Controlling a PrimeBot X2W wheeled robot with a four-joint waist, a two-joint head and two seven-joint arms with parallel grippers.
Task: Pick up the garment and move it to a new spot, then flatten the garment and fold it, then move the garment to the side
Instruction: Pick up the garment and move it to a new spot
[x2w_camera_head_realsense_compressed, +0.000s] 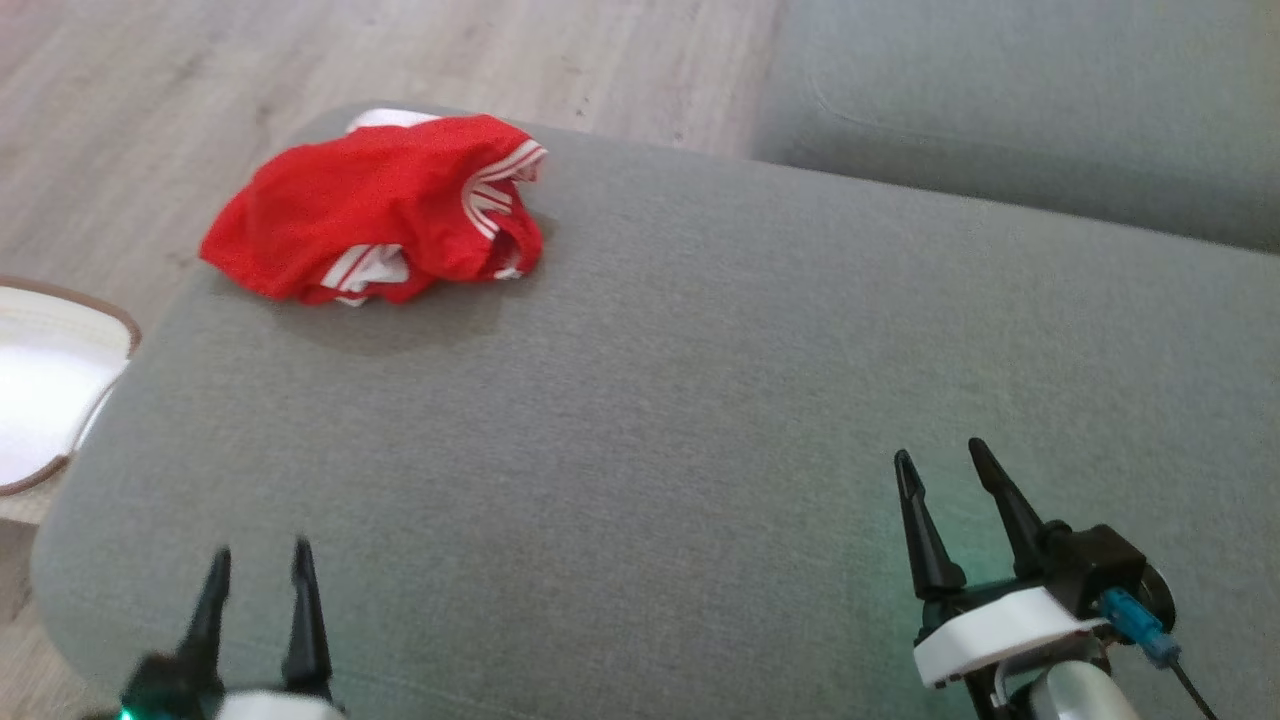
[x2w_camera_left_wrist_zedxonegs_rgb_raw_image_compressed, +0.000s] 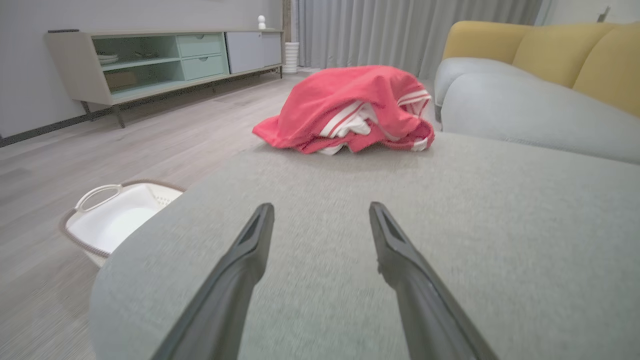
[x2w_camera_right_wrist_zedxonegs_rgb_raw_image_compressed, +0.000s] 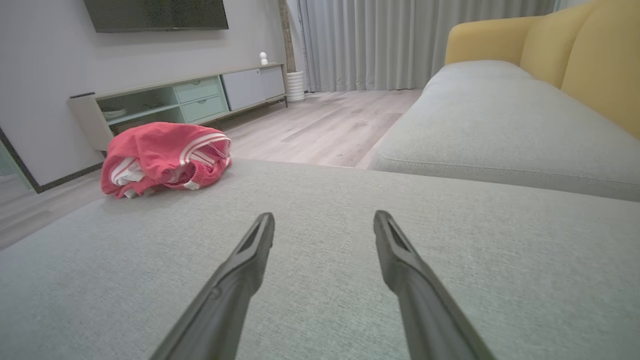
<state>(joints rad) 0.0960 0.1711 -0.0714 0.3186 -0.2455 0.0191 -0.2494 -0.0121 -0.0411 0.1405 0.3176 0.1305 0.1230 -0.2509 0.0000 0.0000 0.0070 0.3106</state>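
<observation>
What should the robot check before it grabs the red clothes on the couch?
1. Left gripper open, holding nothing: ok.
2. Right gripper open, holding nothing: ok.
3. Red garment in sight on the grey cushion, near its far left corner: ok.
4. Garment lying flat: not ok, it is bunched up.
5. Bare cushion room for a new spot: ok.
6. Which edge is best to grab: cannot tell.

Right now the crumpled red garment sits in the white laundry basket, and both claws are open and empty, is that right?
Not quite: the head view shows the red garment crumpled on the grey sofa cushion, not in the white laundry basket on the floor. The left claw and right claw are open and empty.
</observation>
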